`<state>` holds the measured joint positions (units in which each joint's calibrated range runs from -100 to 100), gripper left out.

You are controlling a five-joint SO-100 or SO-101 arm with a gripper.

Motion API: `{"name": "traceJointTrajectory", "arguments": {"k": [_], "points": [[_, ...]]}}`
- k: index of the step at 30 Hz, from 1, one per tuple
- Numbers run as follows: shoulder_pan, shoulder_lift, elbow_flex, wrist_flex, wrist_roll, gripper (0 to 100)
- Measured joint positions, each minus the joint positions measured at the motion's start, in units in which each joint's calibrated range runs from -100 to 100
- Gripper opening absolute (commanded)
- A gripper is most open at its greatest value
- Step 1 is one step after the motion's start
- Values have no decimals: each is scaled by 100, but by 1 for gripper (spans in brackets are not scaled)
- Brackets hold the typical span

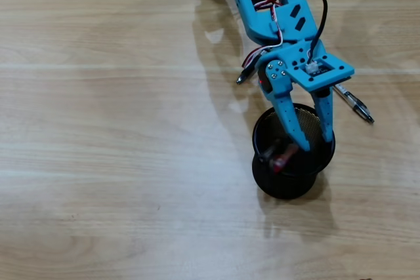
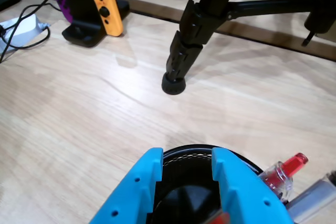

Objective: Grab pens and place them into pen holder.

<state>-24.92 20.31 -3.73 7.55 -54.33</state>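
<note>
The pen holder (image 1: 289,191), a black wire-mesh cup, stands right of centre on the wooden table. My blue gripper (image 1: 315,143) hangs over its mouth, open, with nothing clamped between the fingers. A red pen (image 1: 284,157) leans inside the cup against the near-left rim. In the wrist view the gripper (image 2: 186,156) frames the cup's dark inside, with the pen holder rim (image 2: 248,163) just past it. The red pen's clear-and-red end (image 2: 291,166) sticks up at the right beside a grey-and-clear pen (image 2: 315,199). Another pen (image 1: 353,103) lies on the table right of the arm. A dark pen end (image 1: 244,75) shows under the arm.
The blue arm (image 1: 269,11) reaches in from the top edge. In the wrist view a black tripod leg (image 2: 181,56) stands on the table beyond the cup. A dock with orange and purple controllers (image 2: 100,9) and cables (image 2: 21,27) sit at the far left.
</note>
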Motion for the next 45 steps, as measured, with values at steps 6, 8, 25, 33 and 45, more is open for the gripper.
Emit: {"name": "traceJointTrajectory", "arguments": {"k": [6, 8, 25, 33, 45], "points": [[0, -161, 195, 129, 213, 12], [0, -399, 248, 475, 296, 9], [276, -3042, 257, 6198, 349, 2], [-391, -3908, 648, 7467, -203, 2], [-1267, -4172, 2041, 7216, -1498, 2]]}}
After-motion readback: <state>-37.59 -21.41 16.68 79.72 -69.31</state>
